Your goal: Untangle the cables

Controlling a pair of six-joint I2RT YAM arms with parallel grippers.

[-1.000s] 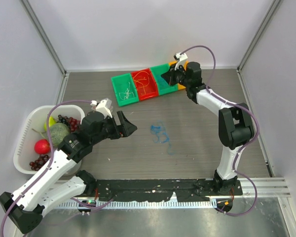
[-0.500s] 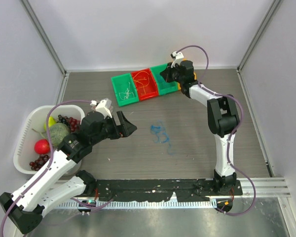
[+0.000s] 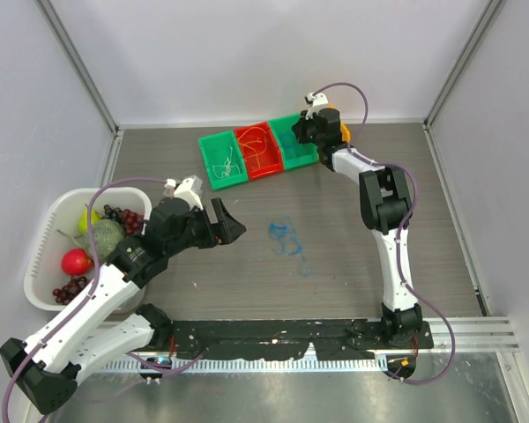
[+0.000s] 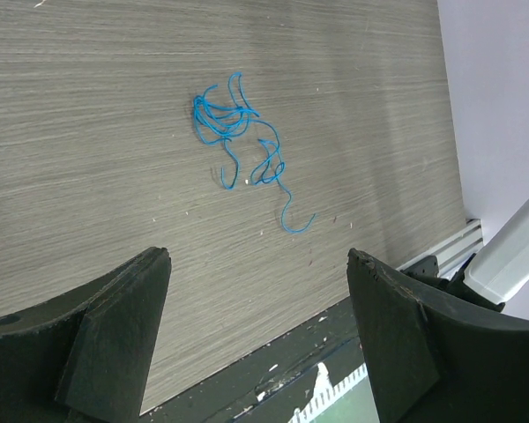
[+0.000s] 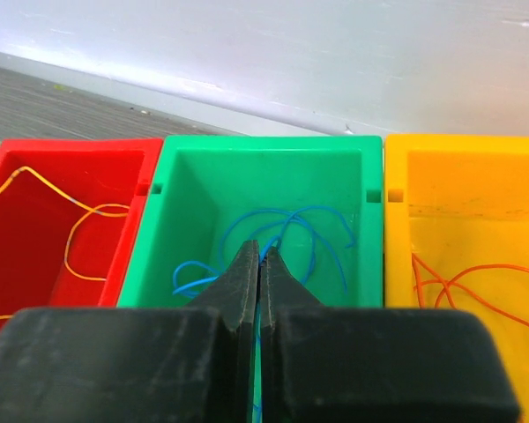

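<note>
right tool (image 5: 259, 256) pinches a blue cable (image 5: 286, 220) at the green bin (image 5: 194, 176), apparently for sorting; left tool (image 4: 257, 256), spread, faces the blue tangle (image 4: 234, 119).

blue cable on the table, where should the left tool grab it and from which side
Probably pinch the blue cable at its dense knot, coming straight down: it lies flat, and the bunched strands give more to grip than the single thin tail.
</note>
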